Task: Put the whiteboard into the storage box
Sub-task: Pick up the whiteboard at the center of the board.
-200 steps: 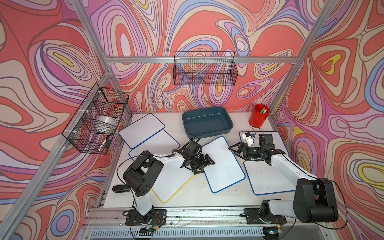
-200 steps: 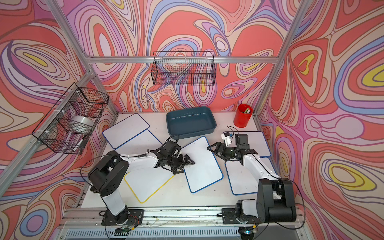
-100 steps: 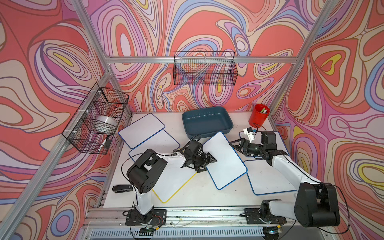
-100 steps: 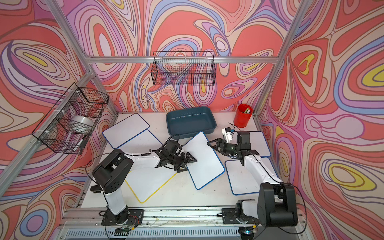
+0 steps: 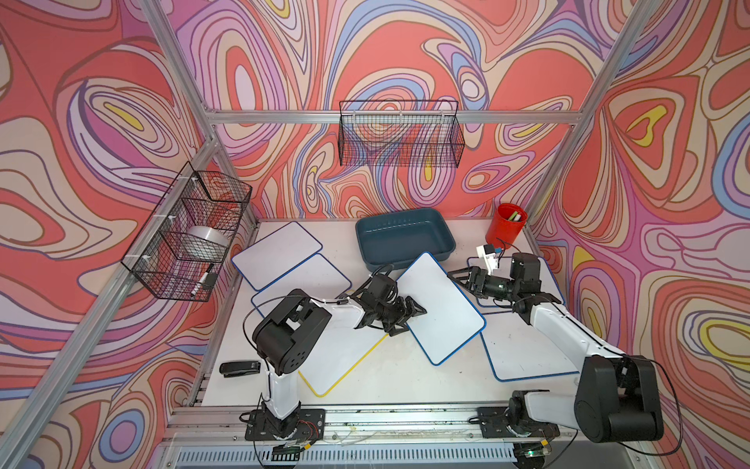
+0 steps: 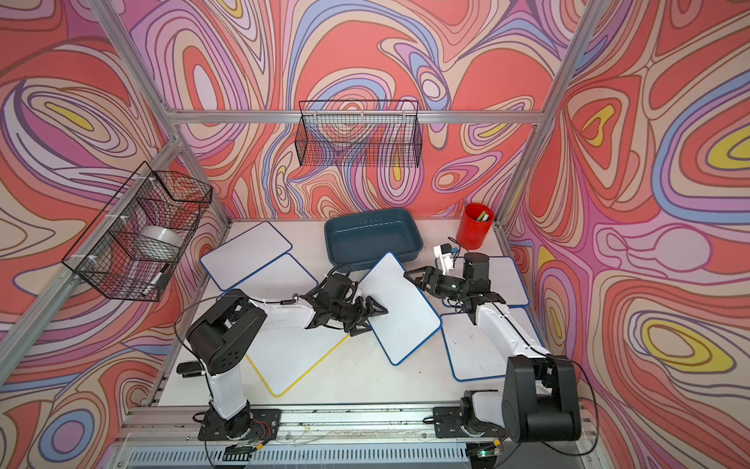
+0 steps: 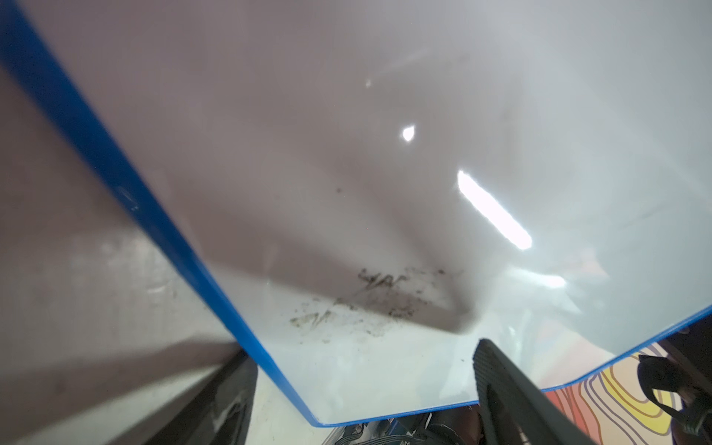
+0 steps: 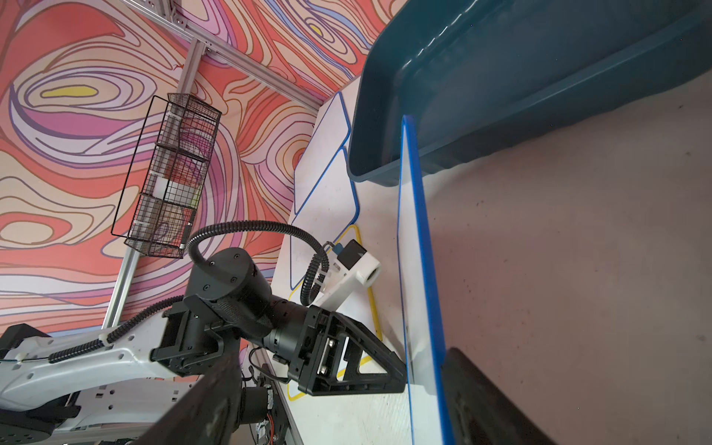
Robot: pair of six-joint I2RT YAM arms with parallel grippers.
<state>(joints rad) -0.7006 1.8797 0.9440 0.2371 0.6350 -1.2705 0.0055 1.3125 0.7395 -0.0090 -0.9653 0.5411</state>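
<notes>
Holding markers (image 5: 514,215), the red cup (image 5: 503,237) stands near the storage box (image 5: 399,243); over its near rim lies one corner of the whiteboard (image 5: 446,316); only the left wrist view shows smudges (image 7: 370,296); its long axis runs from box toward front; left gripper (image 5: 410,320) and right gripper (image 5: 456,280) gape, straddling opposite edges.

Storage box (image 5: 401,239) teal — whiteboard (image 5: 440,308) blue-edged — cup (image 5: 505,234) red.

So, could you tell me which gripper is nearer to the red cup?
Right. The right gripper is a short way in front of the red cup, at one edge of the tilted whiteboard. The left gripper is across that whiteboard, farther away.
</notes>
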